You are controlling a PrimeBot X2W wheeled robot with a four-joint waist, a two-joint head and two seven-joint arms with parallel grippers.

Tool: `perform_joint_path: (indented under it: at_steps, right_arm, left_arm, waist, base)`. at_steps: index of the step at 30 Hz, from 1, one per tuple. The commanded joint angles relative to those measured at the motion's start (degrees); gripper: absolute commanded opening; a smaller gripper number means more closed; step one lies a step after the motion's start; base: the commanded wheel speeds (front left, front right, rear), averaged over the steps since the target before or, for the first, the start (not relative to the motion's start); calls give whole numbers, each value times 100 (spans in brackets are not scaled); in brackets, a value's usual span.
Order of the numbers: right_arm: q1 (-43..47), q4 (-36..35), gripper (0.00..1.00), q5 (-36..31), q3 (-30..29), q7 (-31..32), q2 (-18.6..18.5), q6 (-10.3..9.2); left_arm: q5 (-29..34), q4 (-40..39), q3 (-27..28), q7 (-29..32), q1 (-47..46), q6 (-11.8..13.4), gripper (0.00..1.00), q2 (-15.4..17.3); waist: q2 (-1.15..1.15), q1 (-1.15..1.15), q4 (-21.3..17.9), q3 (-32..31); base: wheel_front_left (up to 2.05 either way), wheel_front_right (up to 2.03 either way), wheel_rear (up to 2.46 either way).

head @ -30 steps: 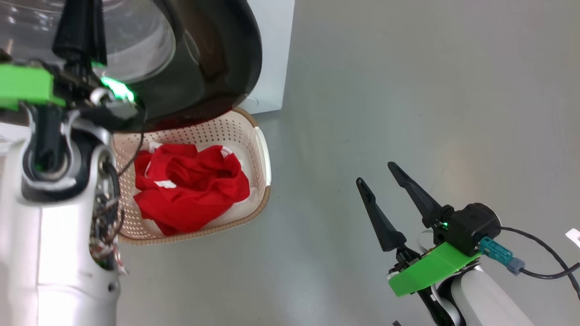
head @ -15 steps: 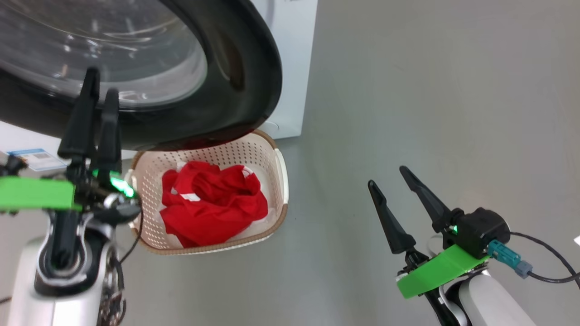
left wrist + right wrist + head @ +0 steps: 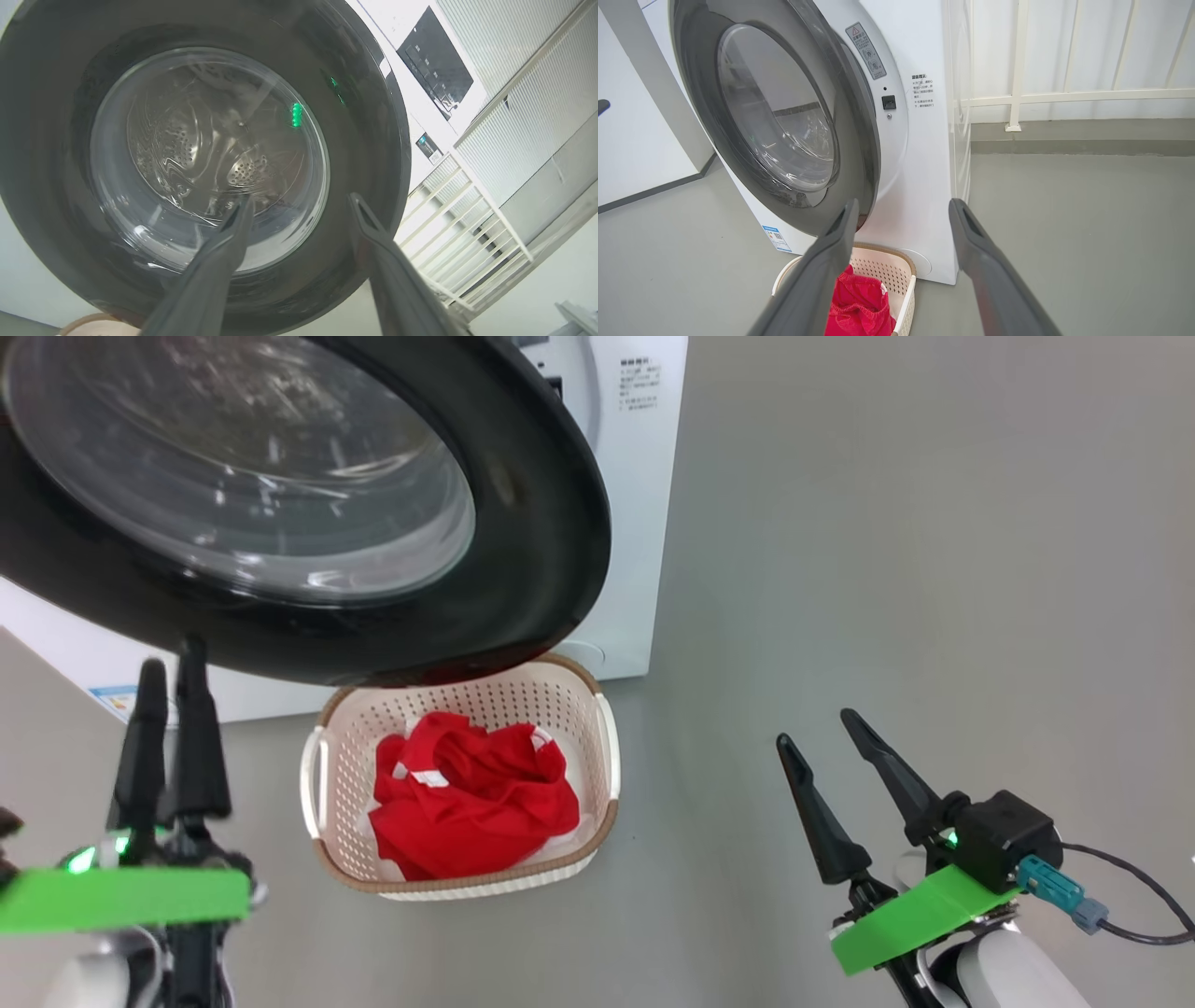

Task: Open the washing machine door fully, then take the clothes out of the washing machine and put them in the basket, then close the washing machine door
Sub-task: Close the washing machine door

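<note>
1. Two grippers, and both have their fingers spread with nothing between them. The left gripper [image 3: 171, 653] sits at the lower left of the head view, the right gripper [image 3: 817, 728] at the lower right.
2. Clothes [image 3: 471, 798] are a red heap inside the basket [image 3: 439, 709], mid-frame on the floor. The basket sits right in front of the washing machine [image 3: 644, 523], tucked under the bottom edge of the door [image 3: 280, 495].
3. That door isn't shut. In the right wrist view it stands out at an angle from the machine's white front, so closing it looks like the only job left.
4. Here's the bit that matters: the door hangs straight up-frame from the left gripper. In the left wrist view the fingers point at the lower part of the glass, facing the door's outer side, close but not touching as far as I can tell.
5. The right gripper is well off to the right, over bare floor, so the left arm is clearly nearer. My guess is a forward push on that outer face does it.
</note>
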Motion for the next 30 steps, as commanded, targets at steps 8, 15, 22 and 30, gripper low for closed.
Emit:
perform_joint_path:
  at_steps: [8, 15, 22, 30]
  right_arm:
    - [199, -302, 100, -43, -90, -36, -38, 19]
    - [327, -565, 100, -351, -207, -36, -72, 19]
    - [425, -845, 100, -620, -425, -36, 28, 19]
    - [703, -1098, 100, -729, -660, -36, 129, 19]
  left_arm:
    - [2459, -314, 133, -114, 513, -95, 100, 199]
    - [3788, -418, 312, -116, 889, -229, 100, -88]
    - [4505, -280, 579, -116, 1098, -245, 100, -220]
    - [4908, -331, 931, -117, 1447, -242, 100, -553]
  waist:
    - [0, 0, 116, -331]
    - [0, 0, 180, -457]
    - [0, 0, 127, -537]
    - [0, 0, 91, -711]
  base:
    - [0, 0, 0]
    - [0, 0, 0]
    - [0, 0, 0]
    - [0, 0, 0]
